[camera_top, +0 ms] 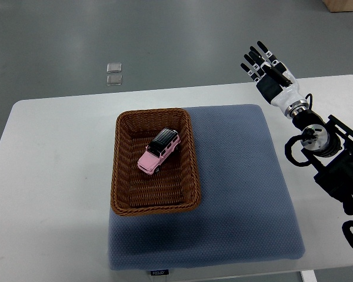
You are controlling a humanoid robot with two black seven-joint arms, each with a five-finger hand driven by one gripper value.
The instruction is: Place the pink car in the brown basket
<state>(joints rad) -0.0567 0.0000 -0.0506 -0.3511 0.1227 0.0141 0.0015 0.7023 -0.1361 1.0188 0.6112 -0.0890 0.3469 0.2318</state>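
Observation:
A pink toy car (pixel 159 151) with a black roof lies inside the brown wicker basket (pixel 120 170), near its middle, pointing diagonally. The basket stands on the left part of a blue-grey mat (pixel 241 188). My right hand (pixel 263 66) is raised over the table's far right edge, well away from the basket, with its fingers spread and holding nothing. The left arm is out of sight.
The white table (pixel 53 176) carries the mat and basket. Two small clear squares (pixel 113 73) lie on the grey floor beyond the table. My right arm's black links (pixel 335 164) hang over the table's right side.

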